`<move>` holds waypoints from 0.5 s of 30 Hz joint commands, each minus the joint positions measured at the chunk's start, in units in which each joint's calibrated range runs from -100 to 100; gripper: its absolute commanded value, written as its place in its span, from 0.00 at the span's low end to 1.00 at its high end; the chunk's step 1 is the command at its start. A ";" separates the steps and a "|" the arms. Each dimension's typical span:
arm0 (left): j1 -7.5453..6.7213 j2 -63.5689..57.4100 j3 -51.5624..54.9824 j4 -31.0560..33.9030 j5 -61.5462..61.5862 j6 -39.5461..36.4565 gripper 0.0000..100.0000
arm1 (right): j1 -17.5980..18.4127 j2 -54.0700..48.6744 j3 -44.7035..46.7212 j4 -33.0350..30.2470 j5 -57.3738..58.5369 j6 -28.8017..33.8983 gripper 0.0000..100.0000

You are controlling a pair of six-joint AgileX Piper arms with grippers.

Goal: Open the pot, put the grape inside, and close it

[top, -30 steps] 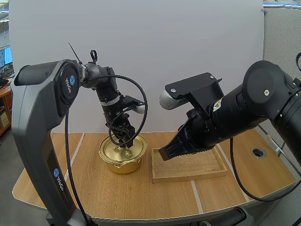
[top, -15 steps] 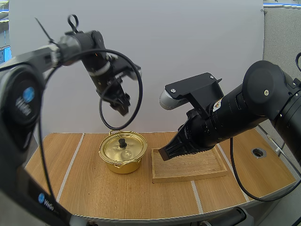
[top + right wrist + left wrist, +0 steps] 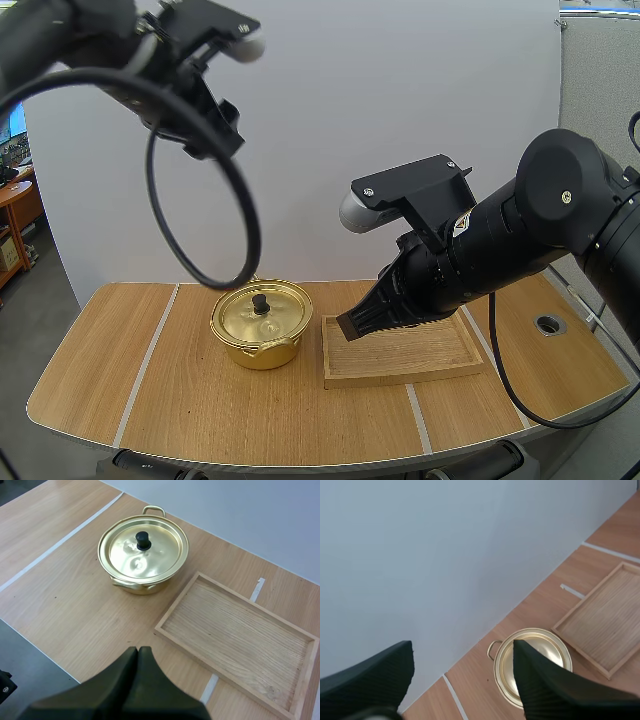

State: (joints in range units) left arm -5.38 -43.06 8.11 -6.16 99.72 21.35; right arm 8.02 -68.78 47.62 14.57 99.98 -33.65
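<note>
A gold pot (image 3: 262,325) stands on the table with its lid on, the black knob (image 3: 260,300) upright in the middle. My left gripper (image 3: 226,132) hangs high above and to the left of the pot. In the left wrist view its fingers (image 3: 540,690) stand wide apart and hold nothing, with the pot (image 3: 535,652) far below. My right gripper (image 3: 356,325) hovers over the left end of the wooden tray (image 3: 445,362). In the right wrist view that gripper (image 3: 138,654) forms one dark wedge, short of the pot (image 3: 143,550) and the tray (image 3: 240,630).
The tray lies just right of the pot, and nothing lies in it. White lines (image 3: 148,345) cross the wooden tabletop. A round hole (image 3: 549,323) sits near the table's right edge. A white wall backs the table.
My left gripper has let go of the lid knob and risen high up and to the left. The lid stays on the pot. The right arm has not moved.
</note>
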 commanded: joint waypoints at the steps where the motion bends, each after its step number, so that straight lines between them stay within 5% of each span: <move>1: 0.05 -9.83 0.68 0.42 0.28 -3.76 0.75 | -0.22 -0.50 0.24 1.06 0.02 1.27 0.00; 9: 0.05 -23.76 7.51 0.68 0.28 -4.11 0.10 | -0.22 -6.09 0.24 1.31 0.02 3.54 0.00; 11: 0.05 -26.70 9.64 0.68 0.28 -4.11 0.00 | -0.22 -8.08 0.24 1.31 0.02 3.54 0.00; 15: 0.05 -32.51 15.81 0.68 0.28 -4.41 0.00 | -0.22 -12.35 0.24 1.23 0.02 4.91 0.00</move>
State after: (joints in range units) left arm -5.38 -72.88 20.95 -5.71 99.96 17.68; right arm 8.02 -78.81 47.62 15.64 99.98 -29.77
